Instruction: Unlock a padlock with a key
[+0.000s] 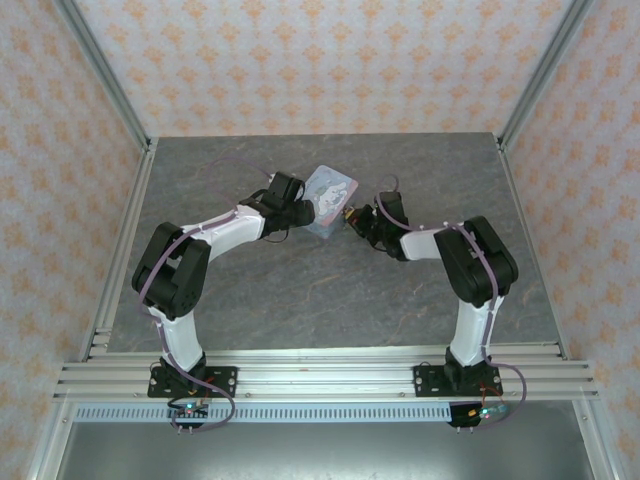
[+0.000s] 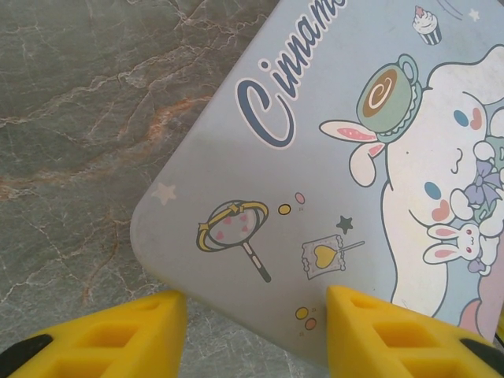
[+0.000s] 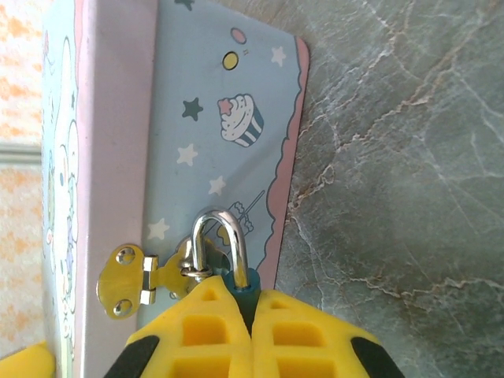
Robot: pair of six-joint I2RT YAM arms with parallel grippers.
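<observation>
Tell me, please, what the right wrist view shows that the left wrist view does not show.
Right wrist, not left wrist: the padlock, its shackle through the gold hasp on the tin, and the right tool shut on the padlock's blue part. Left wrist, not right wrist: a clear view of the tin's printed face with a white cartoon animal, a cup and lettering, and both fingers of the left tool, one on each side of that face's corner. Both: the pale-blue tin and the grey marbled table.
</observation>
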